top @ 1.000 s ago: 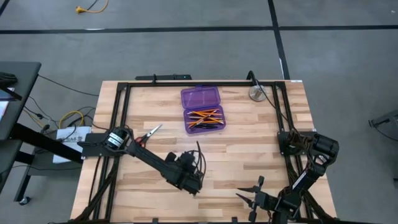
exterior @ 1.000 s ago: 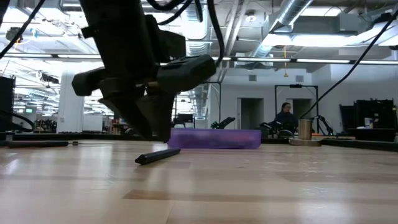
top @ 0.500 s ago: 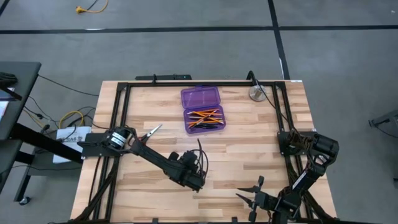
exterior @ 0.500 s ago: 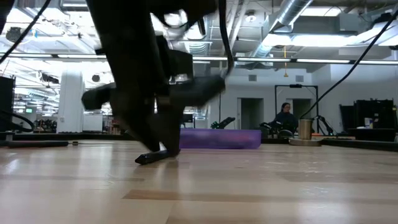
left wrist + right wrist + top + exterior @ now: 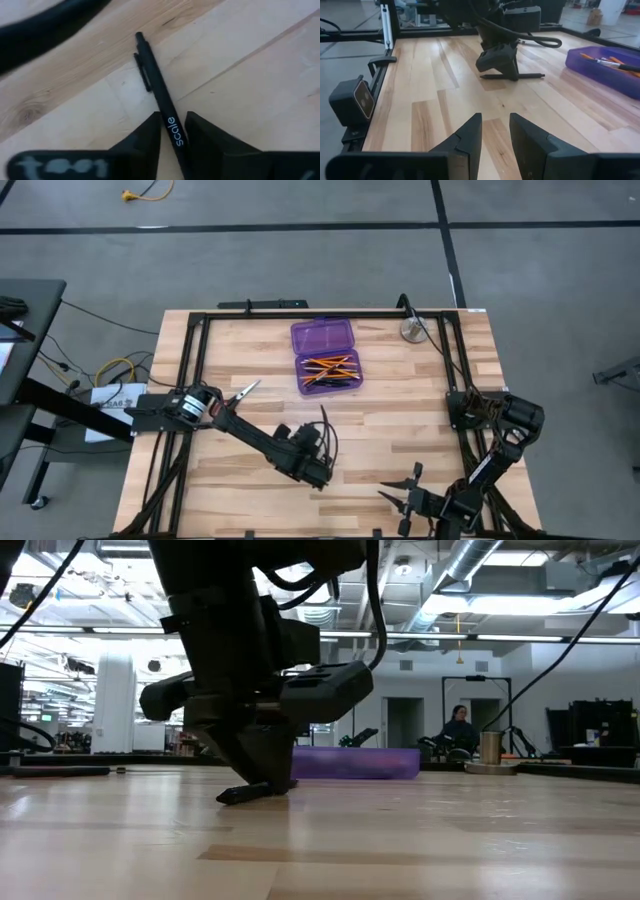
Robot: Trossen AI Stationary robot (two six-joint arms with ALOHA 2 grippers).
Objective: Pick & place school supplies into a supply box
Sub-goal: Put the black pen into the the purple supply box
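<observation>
A black pen [image 5: 155,75] lies flat on the wooden table near its middle front. My left gripper [image 5: 173,122] has come down over it, pointing steeply down, fingertips at table level [image 5: 262,780]. Its fingers stand close on either side of the pen's barrel, near the printed end, with bare wood still showing beside the pen. The purple supply box [image 5: 325,355] lies open at the far middle, with orange pencils and dark pens in its near half [image 5: 328,372]. Red-handled scissors [image 5: 240,393] lie at the left. My right gripper [image 5: 395,495] waits open and empty at the near right.
A round silver metal object [image 5: 413,331] stands at the far right, beside the black frame rail [image 5: 300,313] that runs round the table. In the low view a person sits far off in the room beyond the table. Bare wood lies between the pen and the box.
My left gripper has come down onto the table over the black pen and shifted slightly along it. The pen has stayed where it was on the wood.
</observation>
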